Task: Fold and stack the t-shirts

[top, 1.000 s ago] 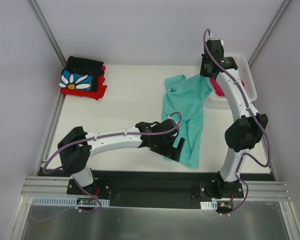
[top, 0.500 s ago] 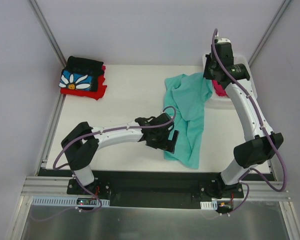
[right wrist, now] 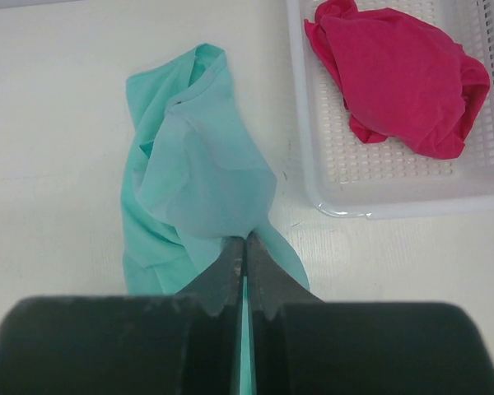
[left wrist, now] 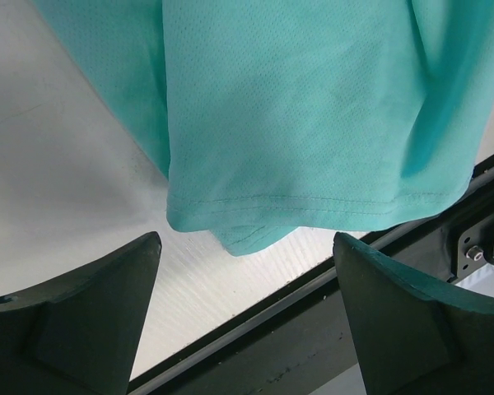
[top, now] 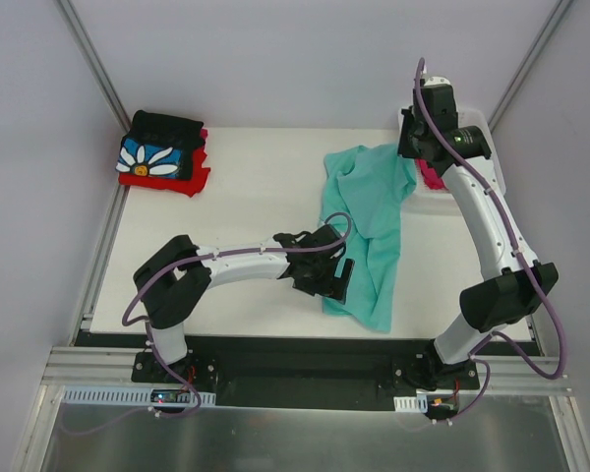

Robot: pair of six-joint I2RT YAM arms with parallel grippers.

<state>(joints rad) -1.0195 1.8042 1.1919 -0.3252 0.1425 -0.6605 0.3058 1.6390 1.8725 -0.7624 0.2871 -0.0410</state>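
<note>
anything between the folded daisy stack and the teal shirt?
No, just bare table between the folded stack and the teal shirt, per the top view.

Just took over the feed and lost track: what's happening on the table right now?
The right gripper is shut on the mint-teal shirt, holding one end up beside the white basket, where the magenta shirt lies crumpled. The other end trails across the table toward its near edge. The left gripper is open at that hem, not closed on it. The daisy shirt sits folded on the red shirt, far left.
</note>
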